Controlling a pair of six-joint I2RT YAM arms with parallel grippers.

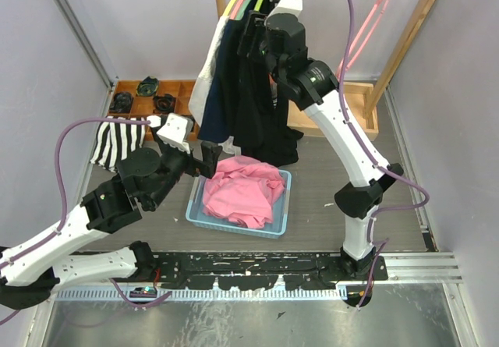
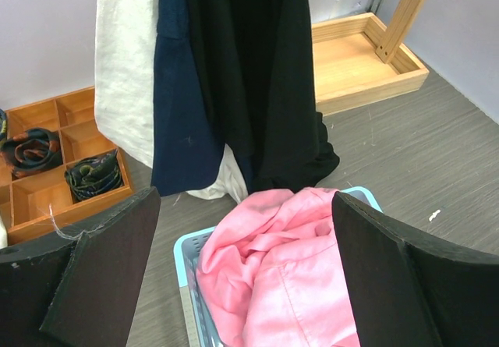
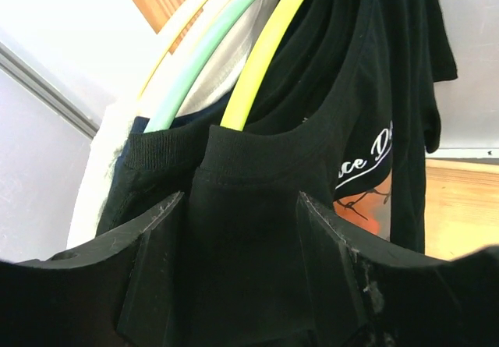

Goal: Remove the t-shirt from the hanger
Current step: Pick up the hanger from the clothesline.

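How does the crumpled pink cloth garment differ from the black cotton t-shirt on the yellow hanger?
The pink cloth garment lies crumpled in the light blue plastic basket; the black t-shirt hangs from the yellow hanger. The black t-shirt carries white lettering; the pink cloth garment looks plain. Both are clothing.

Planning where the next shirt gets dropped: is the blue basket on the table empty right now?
No, a crumpled pink garment fills most of the blue basket.

Cannot read white lettering [image 3: 366, 156] on the black t-shirt [image 3: 249, 203], half folded under; cannot see the hook of the yellow hanger [image 3: 269, 47] in the right wrist view, cropped above
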